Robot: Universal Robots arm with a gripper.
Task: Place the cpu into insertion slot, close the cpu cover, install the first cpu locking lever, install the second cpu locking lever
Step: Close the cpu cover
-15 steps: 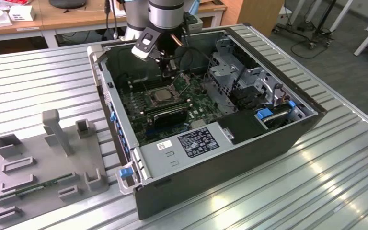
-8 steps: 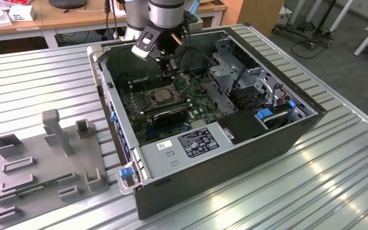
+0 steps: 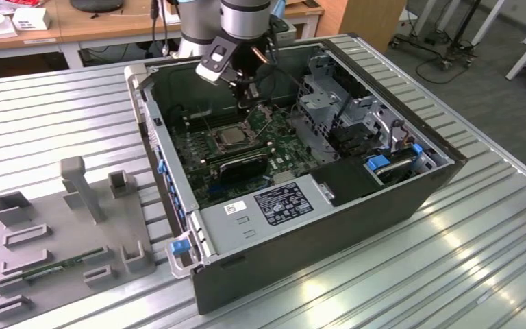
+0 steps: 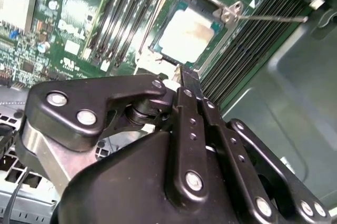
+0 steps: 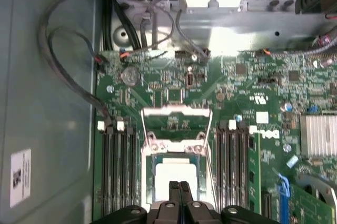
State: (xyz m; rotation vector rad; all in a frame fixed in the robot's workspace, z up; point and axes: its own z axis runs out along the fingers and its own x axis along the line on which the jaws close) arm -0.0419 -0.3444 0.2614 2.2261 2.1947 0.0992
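The cpu [image 5: 176, 174] lies flat in the insertion slot [image 5: 144, 167], its pale silvery face showing with a dark border around it; it also shows in the second wrist view [image 4: 187, 34] and the exterior view [image 3: 230, 137]. The cpu cover [image 5: 176, 111] looks raised, a thin silvery frame standing up from one edge of the socket. A thin locking lever [image 4: 268, 17] sticks out sideways from the socket. My gripper [image 5: 179, 188] is shut with nothing between its fingers, hanging just above the cpu's edge. In the exterior view my gripper [image 3: 243, 92] reaches down into the open computer case.
Long black memory slots [image 5: 118, 171] flank the socket on both sides. Grey cables [image 5: 58, 71] loop along the case wall. A finned heat sink [image 5: 318, 134] sits on the board. A metal drive cage [image 3: 336, 110] rises beside the board. A grey fixture tray [image 3: 62, 226] lies on the table.
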